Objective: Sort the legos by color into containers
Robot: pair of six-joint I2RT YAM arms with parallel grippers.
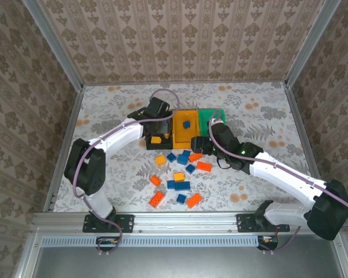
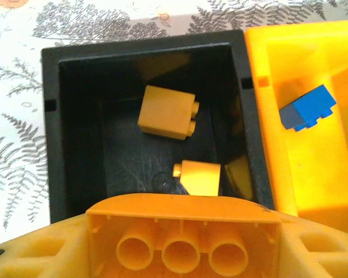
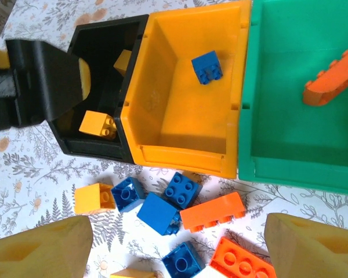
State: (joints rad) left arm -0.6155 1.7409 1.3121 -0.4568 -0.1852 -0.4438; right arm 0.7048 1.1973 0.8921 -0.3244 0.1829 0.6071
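The left gripper [image 2: 180, 250] grips a yellow brick [image 2: 181, 223] over the black bin [image 2: 52, 145]; the right gripper [image 3: 177, 243] hangs open above the loose legos [image 3: 158, 213].
The yellow brick seems to hang well inside the black bin's walls, so letting go here should drop it in the bin. The yellow bin [image 3: 180, 156] holds a blue brick [image 3: 207, 66], the green bin [image 3: 290, 174] an orange brick [image 3: 330, 84]. Under the right gripper, blue and orange legos lie touching; closing there could pinch two colours at once or shove a neighbour away.
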